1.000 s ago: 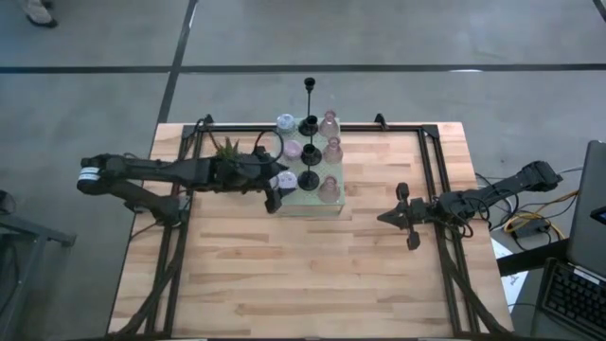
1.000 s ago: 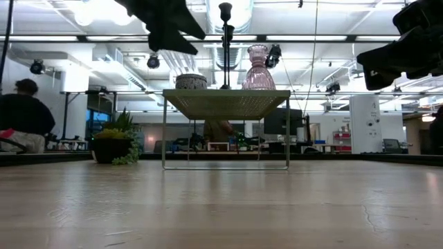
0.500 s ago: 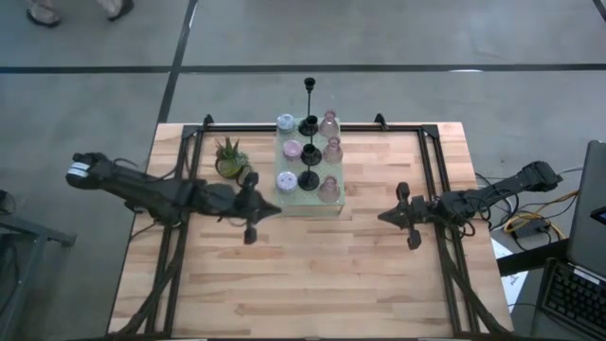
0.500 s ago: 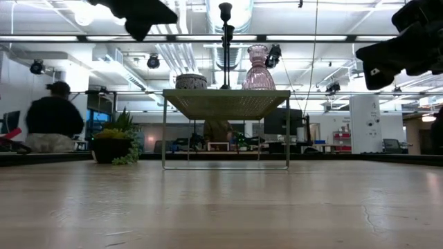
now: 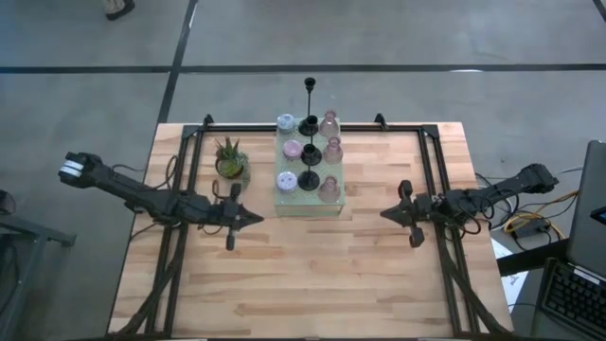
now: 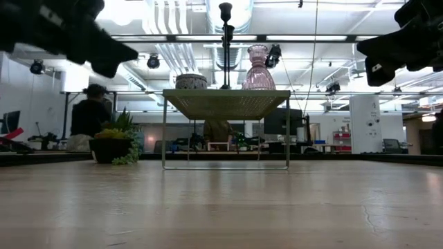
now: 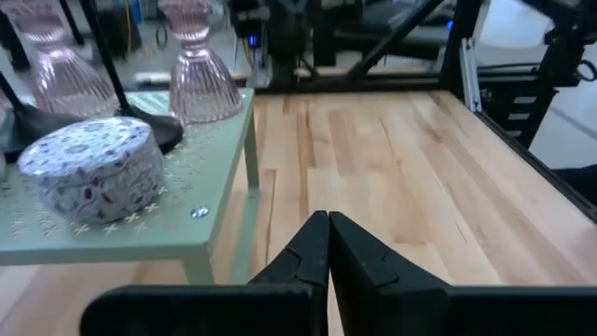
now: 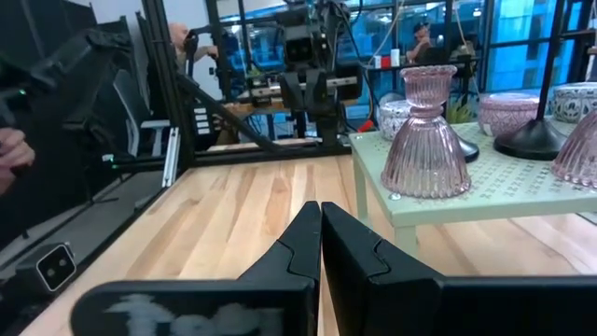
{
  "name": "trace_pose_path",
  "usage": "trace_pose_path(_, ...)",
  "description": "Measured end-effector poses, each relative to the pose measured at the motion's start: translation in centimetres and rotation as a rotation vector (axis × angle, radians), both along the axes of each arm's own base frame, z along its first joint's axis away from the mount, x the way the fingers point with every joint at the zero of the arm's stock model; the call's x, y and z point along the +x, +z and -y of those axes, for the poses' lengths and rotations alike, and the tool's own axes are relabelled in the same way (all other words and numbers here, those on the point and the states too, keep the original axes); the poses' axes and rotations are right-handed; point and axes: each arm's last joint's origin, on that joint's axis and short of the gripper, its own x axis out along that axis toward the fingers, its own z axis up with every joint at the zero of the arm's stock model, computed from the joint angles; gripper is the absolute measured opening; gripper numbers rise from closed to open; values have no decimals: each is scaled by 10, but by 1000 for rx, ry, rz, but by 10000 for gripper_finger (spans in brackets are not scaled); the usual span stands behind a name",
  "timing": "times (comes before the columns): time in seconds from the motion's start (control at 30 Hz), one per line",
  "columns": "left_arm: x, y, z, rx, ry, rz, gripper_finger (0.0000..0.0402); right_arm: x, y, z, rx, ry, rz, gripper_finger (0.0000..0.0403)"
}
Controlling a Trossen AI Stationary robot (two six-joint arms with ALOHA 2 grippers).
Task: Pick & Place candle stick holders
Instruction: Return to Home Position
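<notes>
The candle stick holders stand in three rows on a pale green perforated board (image 5: 308,199) at the table's far middle: stubby pastel ones (image 5: 286,180), black thin-stemmed ones (image 5: 309,178) and pink glass ones (image 5: 329,188). The board stands on thin legs (image 6: 164,131) above the wood. My left gripper (image 5: 256,219) hovers shut left of the board's near left corner, touching nothing; its wrist view shows a patterned pastel holder (image 7: 93,168) and a pink one (image 7: 201,84). My right gripper (image 5: 383,214) hovers shut to the board's right, with a pink holder (image 8: 424,140) ahead of it.
A small green potted plant (image 5: 230,159) stands on the table left of the board, just beyond my left arm. Black frame rails (image 5: 431,170) run along the table's sides. Bare wood (image 5: 312,275) fills the near half. A person (image 6: 88,117) shows in the room behind.
My left gripper has drawn back from the board's near left corner, going toward the table's left and near edges. The pastel holder at that corner stays standing on the board. My right arm has kept still.
</notes>
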Motion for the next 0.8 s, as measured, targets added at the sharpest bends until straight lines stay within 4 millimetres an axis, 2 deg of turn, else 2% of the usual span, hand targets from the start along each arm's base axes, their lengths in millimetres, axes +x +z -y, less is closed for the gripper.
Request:
trace_pose_path(0.2, -20, -29, -6, -3, -8, 156, 12, 0, 0, 0, 7, 1, 5, 8)
trace_pose_path(0.37, -36, -47, -11, -1, -13, 194, 14, -1, 1, 0, -10, 0, 10, 8)
trace_pose_path(0.5, -38, -46, -11, 1, -21, 187, 14, -1, 2, 0, -8, 0, 20, 8)
trace_pose_path(0.8, -46, -34, -13, 27, -30, 295, 14, -2, 2, 1, -9, 0, 24, 8)
